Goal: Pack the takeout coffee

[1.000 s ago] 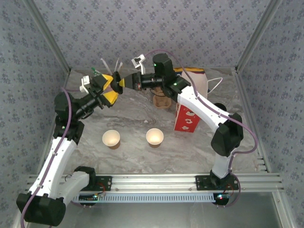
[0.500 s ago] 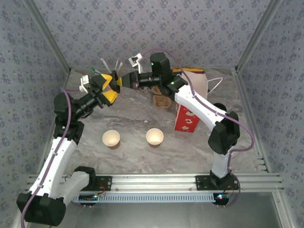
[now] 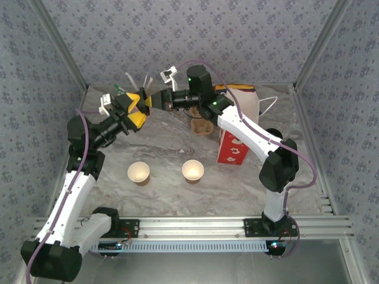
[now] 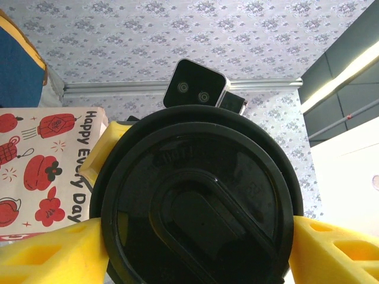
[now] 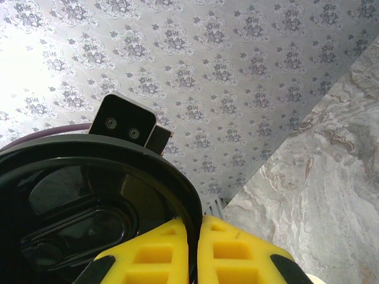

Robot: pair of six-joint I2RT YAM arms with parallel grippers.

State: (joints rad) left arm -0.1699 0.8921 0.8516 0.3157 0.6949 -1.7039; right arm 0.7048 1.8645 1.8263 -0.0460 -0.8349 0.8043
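A round black plastic lid point(image 4: 198, 201) hangs in the air at the back left of the table, between my two grippers. My right gripper point(image 5: 193, 248) is shut on its rim point(image 5: 177, 195), pinching it edge-on. My left gripper point(image 4: 198, 236) faces the lid's top, and its yellow fingers point(image 4: 53, 254) lie against the rim on both sides. From above, the lid point(image 3: 146, 100) sits between the left gripper point(image 3: 137, 107) and the right gripper point(image 3: 153, 102). The takeout coffee itself is out of view.
Two lidless paper cups point(image 3: 138, 172) point(image 3: 192, 169) stand on the marble table point(image 3: 177, 195) near the front. A red printed bag point(image 3: 232, 148) and a brown tray point(image 3: 201, 126) stand behind the right arm. Thin sticks point(image 3: 136, 80) lean at the back wall.
My right gripper has carried the lid a little left, in between the left gripper's fingers. The left fingers have narrowed onto the lid's rim.
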